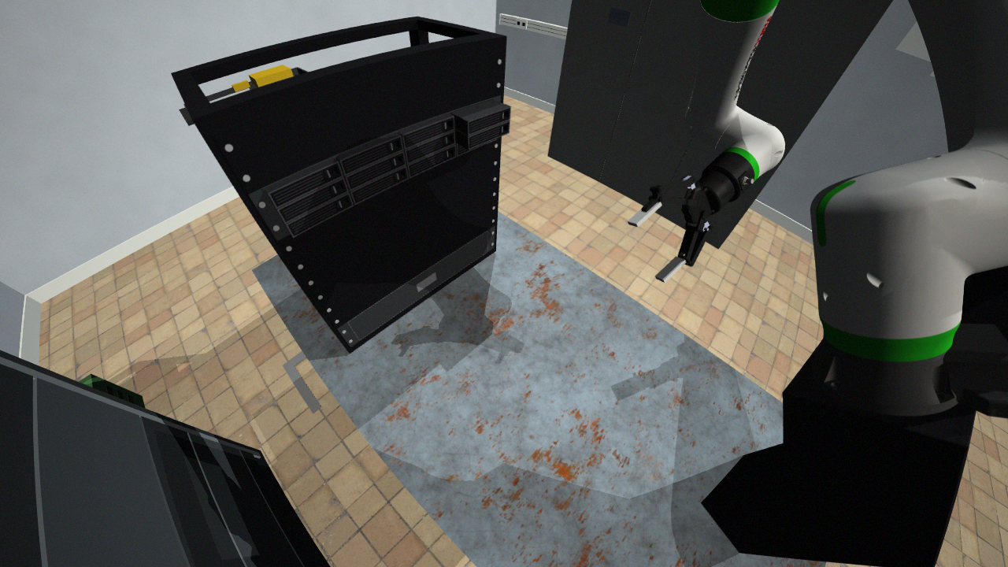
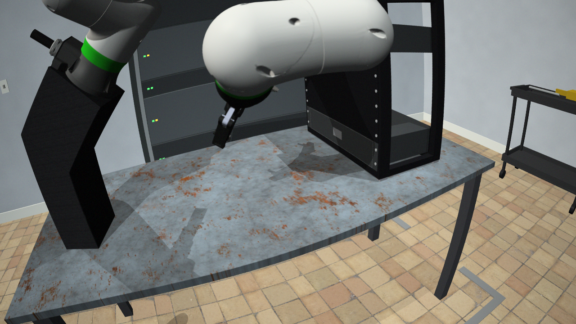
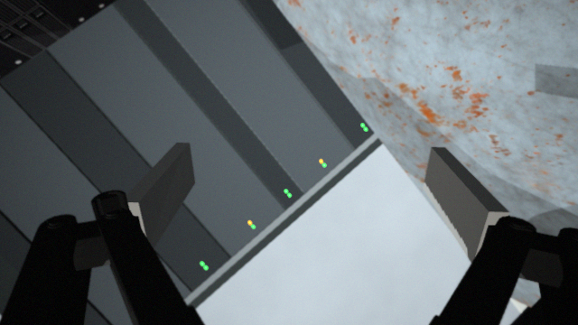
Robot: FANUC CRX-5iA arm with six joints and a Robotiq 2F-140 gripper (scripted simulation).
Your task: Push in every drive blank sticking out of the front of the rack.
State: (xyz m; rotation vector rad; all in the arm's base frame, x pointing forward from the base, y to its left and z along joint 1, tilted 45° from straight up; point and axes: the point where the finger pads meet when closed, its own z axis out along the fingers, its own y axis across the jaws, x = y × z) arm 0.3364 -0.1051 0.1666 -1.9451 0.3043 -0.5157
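The black open-frame rack (image 1: 366, 183) stands on the rusty grey table; it also shows in the exterior view (image 2: 374, 88). A band of drive blanks (image 1: 380, 168) runs across its front. The blanks at the right end (image 1: 483, 124) stick out further than the others. My gripper (image 1: 657, 239) is open and empty, hanging in the air to the right of the rack and well apart from it. In the exterior view only one finger (image 2: 223, 131) shows below the arm. The wrist view shows both fingers spread wide with nothing between them.
A tall server cabinet with green and amber lights (image 3: 253, 149) stands behind the table (image 2: 177, 100). The arm's black base block (image 2: 68, 161) sits on the table's left end. A black cart (image 2: 539, 137) stands on the floor at the right.
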